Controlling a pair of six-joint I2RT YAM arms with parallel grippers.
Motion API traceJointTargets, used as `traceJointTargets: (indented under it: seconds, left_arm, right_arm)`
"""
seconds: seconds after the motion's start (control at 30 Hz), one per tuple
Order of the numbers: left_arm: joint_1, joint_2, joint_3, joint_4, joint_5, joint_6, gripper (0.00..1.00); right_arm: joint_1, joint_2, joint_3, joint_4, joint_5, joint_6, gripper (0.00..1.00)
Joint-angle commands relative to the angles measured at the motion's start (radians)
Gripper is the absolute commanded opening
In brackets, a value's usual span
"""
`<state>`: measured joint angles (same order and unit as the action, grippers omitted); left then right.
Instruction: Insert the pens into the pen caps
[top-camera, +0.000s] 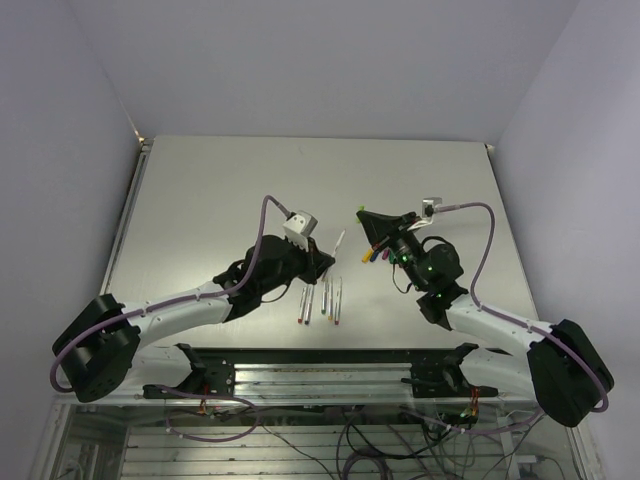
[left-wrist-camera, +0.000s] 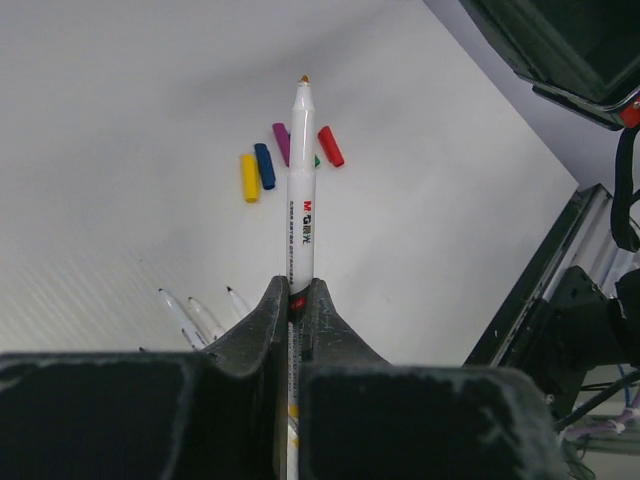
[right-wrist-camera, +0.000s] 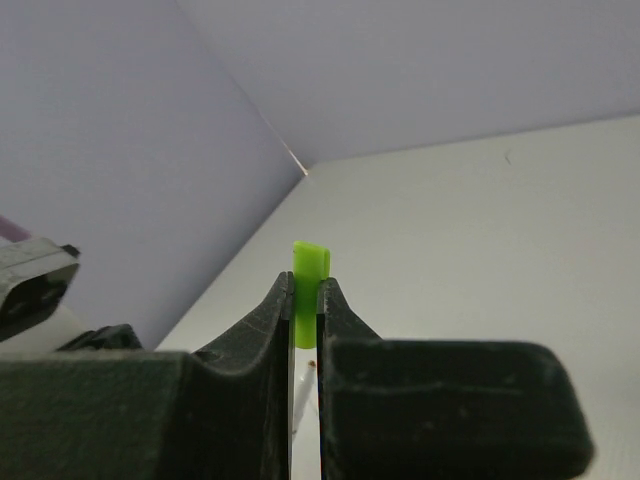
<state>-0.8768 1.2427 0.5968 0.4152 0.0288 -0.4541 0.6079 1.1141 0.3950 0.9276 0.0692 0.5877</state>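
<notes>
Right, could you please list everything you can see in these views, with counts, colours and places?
held pen: one, white-grey with a brownish tip, sticking out past the left pincer's fingertips
lying pens: at least three, white-grey, side by side on the table near the left arm
loose caps: four, yellow, blue, purple and red, clustered on the table beyond the held pen
green cap: one, lime green, clamped in the right pincer
table: one, pale grey, under everything
left pincer: one, black, shut on the held pen
right pincer: one, black, shut on the green cap
left arm, right arm: two, black and white with purple cables, at the near table edge
</notes>
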Motion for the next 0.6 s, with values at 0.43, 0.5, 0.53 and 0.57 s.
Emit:
traceJointTargets:
  seconds: [0.43,0.5,0.53,0.57]
  left_arm:
    - [-0.015,-0.011,0.018,0.161,0.097,-0.041,0.07]
    - [-0.015,-0.014,0.009,0.181,0.102,-0.041,0.07]
    - [-0.015,-0.015,0.004,0.192,0.104,-0.041,0.07]
    - [-0.015,-0.016,0.0,0.199,0.104,-0.04,0.07]
  right_arm:
    - [-0.001,0.052,-0.029,0.24,-0.07,0.036,0.0]
    - [-0.002,0.059,-0.028,0.244,-0.071,0.042,0.0]
    - [-0.001,0.063,-0.028,0.245,-0.071,0.044,0.0]
    - [-0.001,0.066,-0.029,0.247,-0.071,0.046,0.0]
